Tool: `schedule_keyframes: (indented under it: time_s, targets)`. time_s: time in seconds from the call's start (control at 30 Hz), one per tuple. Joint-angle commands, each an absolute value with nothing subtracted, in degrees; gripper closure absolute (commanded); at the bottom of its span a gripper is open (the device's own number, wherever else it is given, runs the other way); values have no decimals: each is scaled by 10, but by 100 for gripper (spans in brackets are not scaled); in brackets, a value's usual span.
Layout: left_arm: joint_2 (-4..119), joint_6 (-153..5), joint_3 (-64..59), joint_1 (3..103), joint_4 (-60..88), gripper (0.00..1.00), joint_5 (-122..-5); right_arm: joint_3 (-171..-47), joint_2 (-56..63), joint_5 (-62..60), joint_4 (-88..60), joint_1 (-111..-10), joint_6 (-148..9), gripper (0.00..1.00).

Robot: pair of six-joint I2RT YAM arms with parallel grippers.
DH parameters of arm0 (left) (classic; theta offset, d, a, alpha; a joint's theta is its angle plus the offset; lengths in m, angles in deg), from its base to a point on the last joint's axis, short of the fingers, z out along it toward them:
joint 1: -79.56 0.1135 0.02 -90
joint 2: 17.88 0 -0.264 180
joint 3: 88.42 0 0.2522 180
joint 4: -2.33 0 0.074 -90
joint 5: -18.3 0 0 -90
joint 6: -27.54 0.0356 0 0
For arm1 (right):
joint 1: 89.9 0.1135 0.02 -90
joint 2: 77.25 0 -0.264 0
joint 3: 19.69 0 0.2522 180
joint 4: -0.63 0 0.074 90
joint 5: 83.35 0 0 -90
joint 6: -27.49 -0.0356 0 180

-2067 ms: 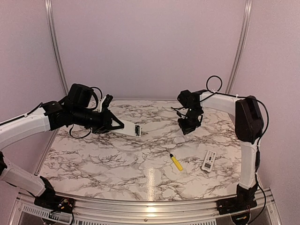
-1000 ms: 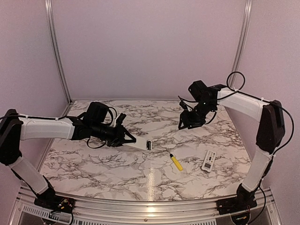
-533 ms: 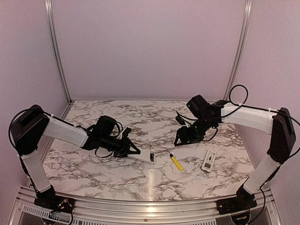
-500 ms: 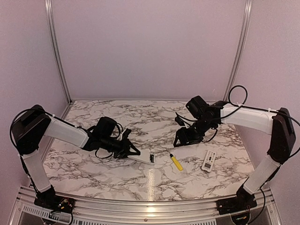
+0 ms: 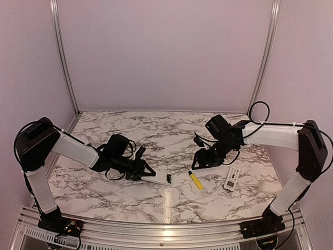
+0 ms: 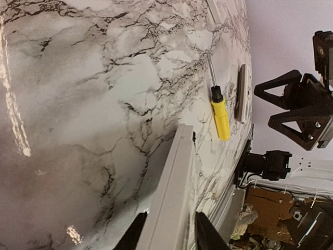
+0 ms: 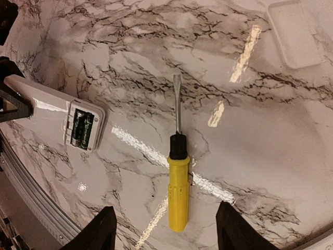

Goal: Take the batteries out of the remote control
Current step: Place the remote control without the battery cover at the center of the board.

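I'm hovering my spread right gripper [image 7: 165, 227] over the yellow-handled metal screwdriver [image 7: 178, 190]; thinking handle-centre grab, not its 12 o'clock shaft.

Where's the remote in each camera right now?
Top external: remote lower centre, at the tip of the left gripper.
Left wrist: remote bottom centre, between the fingers.
Right wrist: remote at left edge, batteries showing.
Shared landmark: the yellow screwdriver beside it.

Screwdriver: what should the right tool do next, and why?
Probably lower and close on the screwdriver by its yellow handle: the right tool hangs open over it, and the batteries sit in the open compartment of the remote.
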State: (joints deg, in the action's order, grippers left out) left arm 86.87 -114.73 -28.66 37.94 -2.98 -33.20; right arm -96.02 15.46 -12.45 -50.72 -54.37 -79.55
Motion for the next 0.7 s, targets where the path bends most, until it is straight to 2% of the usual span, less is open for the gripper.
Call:
schedule_keyframes:
  time_s: [0.0,0.17,0.33,0.4,0.5,0.67]
  targets:
    - [866,-1121,-302,377,18,60,-361,-954,171,-132,-488,-539,-794,37]
    - [848,-1097,-284,377,69,32,-387,-953,185,-133,-491,-538,-785,37]
    - [838,-1075,-266,378,117,17,-405,-947,191,-130,-492,-536,-781,38]
    - [837,-1062,-259,378,135,7,-412,-942,193,-130,-492,-534,-778,38]
    - [833,-1047,-253,378,158,1,-422,-936,195,-126,-494,-529,-774,39]
    - [819,-1029,-246,378,206,1,-446,-936,200,-110,-498,-521,-775,40]
